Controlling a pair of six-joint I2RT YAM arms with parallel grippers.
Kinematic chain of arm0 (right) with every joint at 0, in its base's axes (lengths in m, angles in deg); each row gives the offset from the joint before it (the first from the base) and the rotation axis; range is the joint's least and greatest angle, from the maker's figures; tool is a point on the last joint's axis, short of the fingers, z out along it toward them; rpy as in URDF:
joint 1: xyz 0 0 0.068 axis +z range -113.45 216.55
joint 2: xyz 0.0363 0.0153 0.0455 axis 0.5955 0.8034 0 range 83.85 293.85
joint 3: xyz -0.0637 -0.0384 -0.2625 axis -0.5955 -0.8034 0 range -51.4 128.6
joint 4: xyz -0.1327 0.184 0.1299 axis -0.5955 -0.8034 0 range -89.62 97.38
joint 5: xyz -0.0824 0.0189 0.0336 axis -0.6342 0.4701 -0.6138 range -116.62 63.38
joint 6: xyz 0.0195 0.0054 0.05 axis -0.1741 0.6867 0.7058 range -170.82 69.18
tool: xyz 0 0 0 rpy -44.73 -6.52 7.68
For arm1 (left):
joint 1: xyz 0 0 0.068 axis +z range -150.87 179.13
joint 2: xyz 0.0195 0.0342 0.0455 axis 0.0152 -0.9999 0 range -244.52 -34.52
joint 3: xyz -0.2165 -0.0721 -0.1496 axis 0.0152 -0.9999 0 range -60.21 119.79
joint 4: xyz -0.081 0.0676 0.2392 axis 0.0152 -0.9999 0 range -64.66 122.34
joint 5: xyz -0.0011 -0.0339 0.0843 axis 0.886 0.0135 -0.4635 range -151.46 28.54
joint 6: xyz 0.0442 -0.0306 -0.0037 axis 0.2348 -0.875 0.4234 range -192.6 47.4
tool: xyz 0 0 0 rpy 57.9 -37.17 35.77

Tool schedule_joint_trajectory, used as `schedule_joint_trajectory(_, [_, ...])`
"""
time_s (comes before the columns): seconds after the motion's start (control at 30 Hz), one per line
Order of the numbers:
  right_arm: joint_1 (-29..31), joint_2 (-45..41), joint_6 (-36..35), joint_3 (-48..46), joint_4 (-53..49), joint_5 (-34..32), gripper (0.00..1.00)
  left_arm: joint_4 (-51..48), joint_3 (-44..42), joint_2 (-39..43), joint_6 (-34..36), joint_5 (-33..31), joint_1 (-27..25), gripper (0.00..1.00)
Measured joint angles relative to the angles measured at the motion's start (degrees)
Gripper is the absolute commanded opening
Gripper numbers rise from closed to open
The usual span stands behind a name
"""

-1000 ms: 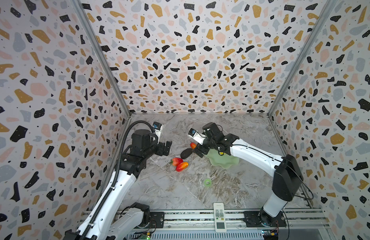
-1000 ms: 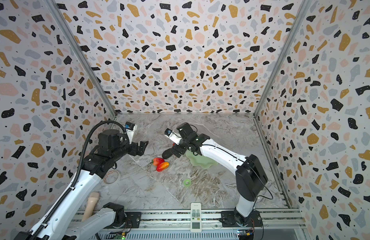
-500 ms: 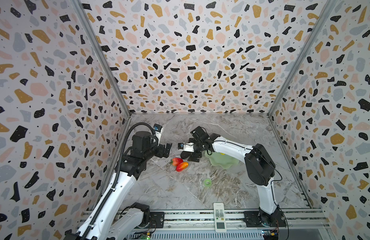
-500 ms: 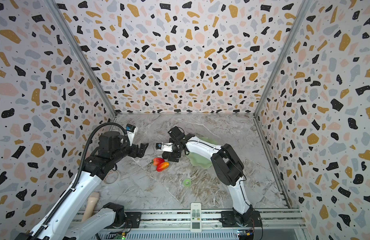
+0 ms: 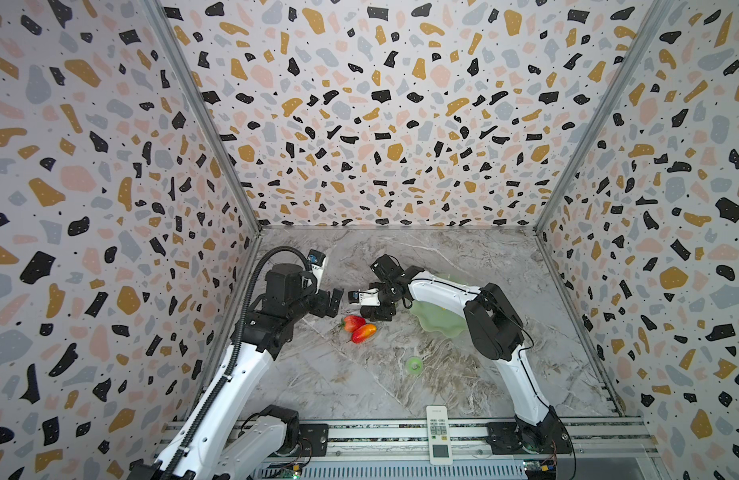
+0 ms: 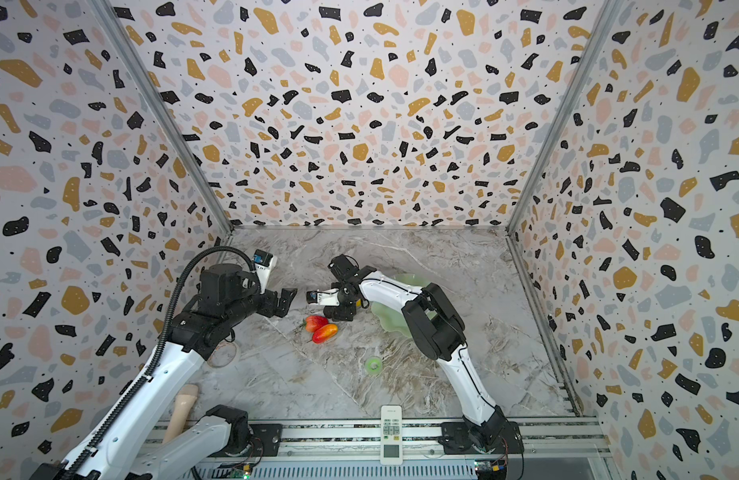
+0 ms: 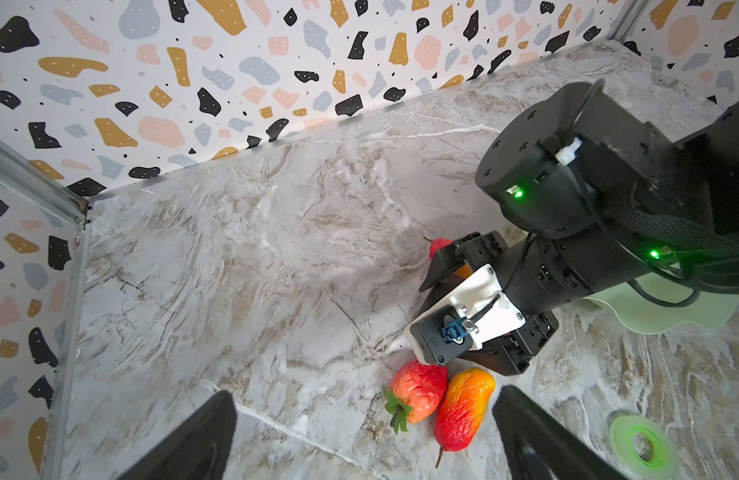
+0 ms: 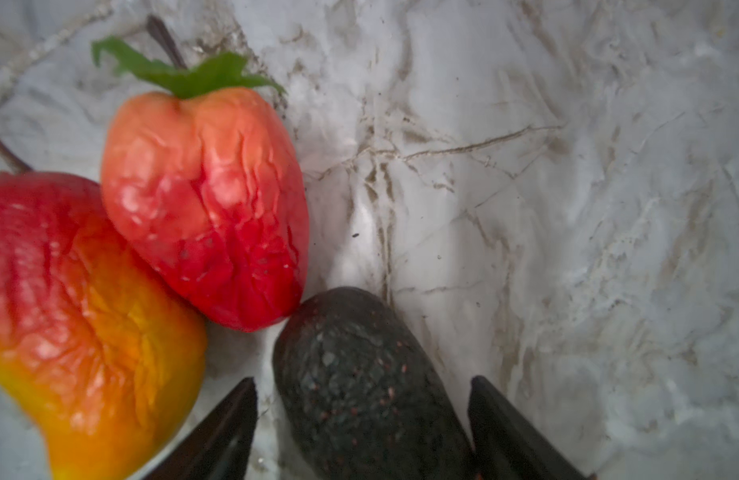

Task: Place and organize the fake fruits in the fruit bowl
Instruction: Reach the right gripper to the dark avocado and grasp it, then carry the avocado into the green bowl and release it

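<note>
Right wrist view, entries as seen from the room.

- Right gripper (image 8: 363,384): fingers (image 8: 230,419) set either side of the dark oval fruit (image 8: 359,374). A sliver of table shows between one finger and the skin, so it is unclenched and not yet gripping.
- Dark oval fruit: lies on the marble table (image 8: 567,208), outside the fruit bowl (image 5: 436,324) and just off the bowl's rim on the left-arm side. Its tip meets the strawberry (image 8: 210,199).
- Strawberry: on the table, a little farther from the bowl, pressed against the red-orange-yellow fruit (image 8: 77,311).
- Left gripper (image 7: 363,395): fingers spread wide with nothing between them. It hovers beyond those two fruits, on their side away from the bowl.
- Green ring (image 5: 413,365): flat on the table, apart from the bowl, toward the front rail.
</note>
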Motion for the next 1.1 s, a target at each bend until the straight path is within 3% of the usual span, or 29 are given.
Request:
schedule_joint_trajectory(0.1, [0.0,0.96,1.4,2.43,-0.52,-0.46,0.52,0.02,0.0,0.11,0.26,0.0,0.0,1.0])
schedule_joint_trajectory(0.43, [-0.02,-2.21,6.4,-0.61,0.59,-0.63,0.35,0.02,0.0,0.22,0.33,0.0,0.0,1.0])
schedule_joint_trajectory(0.67, [-1.92,-19.74,13.25,-12.9,4.9,-0.39,0.35,0.07,0.02,-0.02,0.5,0.09,0.0,1.0])
schedule_joint_trajectory(0.83, [-7.52,-34.23,21.9,-23.28,11.26,-3.58,0.37,0.13,0.02,-0.46,0.5,0.48,0.0,1.0])
schedule_joint_trajectory(1.1, [-14.58,-40.48,33.07,-38.91,15.74,-10.14,0.36,0.31,0.02,-0.63,0.5,1.14,0.0,1.0])
